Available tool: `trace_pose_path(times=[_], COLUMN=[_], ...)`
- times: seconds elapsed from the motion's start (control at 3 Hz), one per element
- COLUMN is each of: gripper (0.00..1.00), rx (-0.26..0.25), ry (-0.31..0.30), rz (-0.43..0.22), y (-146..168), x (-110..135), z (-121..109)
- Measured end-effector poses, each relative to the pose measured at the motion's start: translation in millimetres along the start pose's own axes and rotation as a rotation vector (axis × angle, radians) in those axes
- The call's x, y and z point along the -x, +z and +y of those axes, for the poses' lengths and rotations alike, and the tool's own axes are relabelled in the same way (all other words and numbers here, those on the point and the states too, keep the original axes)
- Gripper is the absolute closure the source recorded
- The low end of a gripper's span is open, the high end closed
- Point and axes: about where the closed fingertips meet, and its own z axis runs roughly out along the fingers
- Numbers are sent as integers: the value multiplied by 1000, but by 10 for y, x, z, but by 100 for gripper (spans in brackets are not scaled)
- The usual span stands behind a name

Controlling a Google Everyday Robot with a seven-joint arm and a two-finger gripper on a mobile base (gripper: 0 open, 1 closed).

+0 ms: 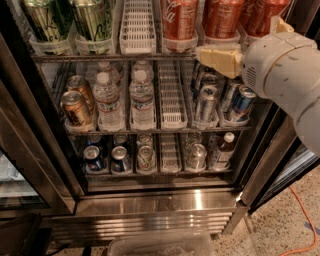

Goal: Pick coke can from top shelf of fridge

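The fridge (150, 200) stands open before me. Its top shelf (100, 57) is a wire rack with white lane trays. Three red coke cans stand on it at the right: one (179, 17), a second (222, 17) and a third (262, 14). Green-gold cans (92, 20) stand at its left, and an empty white lane tray (138, 25) lies between. My gripper (216, 60), cream-coloured on a white arm (285, 65), points left at the shelf's front edge, just below the middle coke can and in front of it.
The middle shelf holds copper-brown cans (75, 105), water bottles (142, 97) and silver-blue cans (242, 100). The bottom shelf holds more cans (120, 159) and a bottle (222, 150). The glass door (15, 165) is at the left. An orange cable (300, 220) lies on the floor.
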Motion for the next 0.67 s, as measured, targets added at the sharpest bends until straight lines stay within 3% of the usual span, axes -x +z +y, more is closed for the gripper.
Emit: trace_pose_path(times=[0.67], gripper=[14], rx=[-40], ry=[-8], rz=[-63], y=[172], x=[34], z=[-80])
